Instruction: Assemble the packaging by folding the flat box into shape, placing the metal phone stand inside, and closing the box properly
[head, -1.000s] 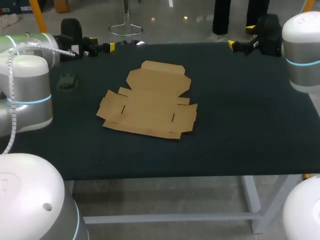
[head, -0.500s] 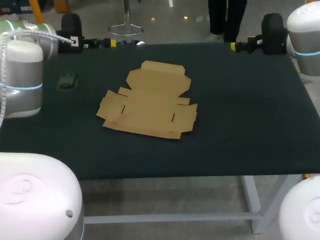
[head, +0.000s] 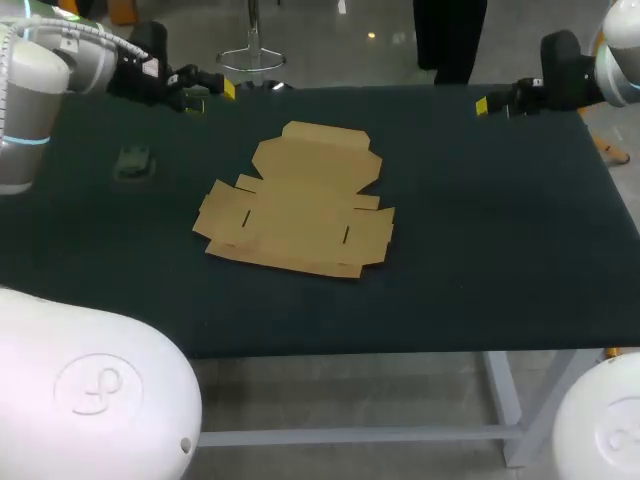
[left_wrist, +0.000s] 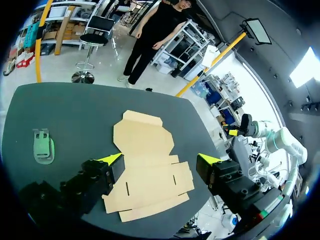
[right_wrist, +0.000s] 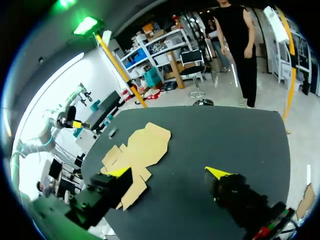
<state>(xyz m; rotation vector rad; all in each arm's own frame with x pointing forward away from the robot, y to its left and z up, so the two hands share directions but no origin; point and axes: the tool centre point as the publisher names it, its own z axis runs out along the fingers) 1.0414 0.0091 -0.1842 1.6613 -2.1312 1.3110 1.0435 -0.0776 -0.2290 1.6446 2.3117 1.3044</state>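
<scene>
The flat brown cardboard box (head: 300, 200) lies unfolded in the middle of the dark table (head: 480, 230). The small green metal phone stand (head: 133, 160) lies flat to its left, near the table's left edge. My left gripper (head: 210, 92) hovers open over the far left edge, with nothing between its fingers. My right gripper (head: 495, 102) hovers open over the far right edge, also empty. From the left wrist, the box (left_wrist: 142, 135) and stand (left_wrist: 43, 147) lie ahead of the open gripper (left_wrist: 160, 160). From the right wrist, the box (right_wrist: 137, 147) is ahead and to the left of the open gripper (right_wrist: 167, 172).
Nothing but the box and the stand lies on the table. Wide bare cloth stretches to the right of the box and along the front edge (head: 400, 345).
Both arms have swung outward. The right gripper has drifted right along the far edge, the left gripper slightly right. Box and stand have not moved.
</scene>
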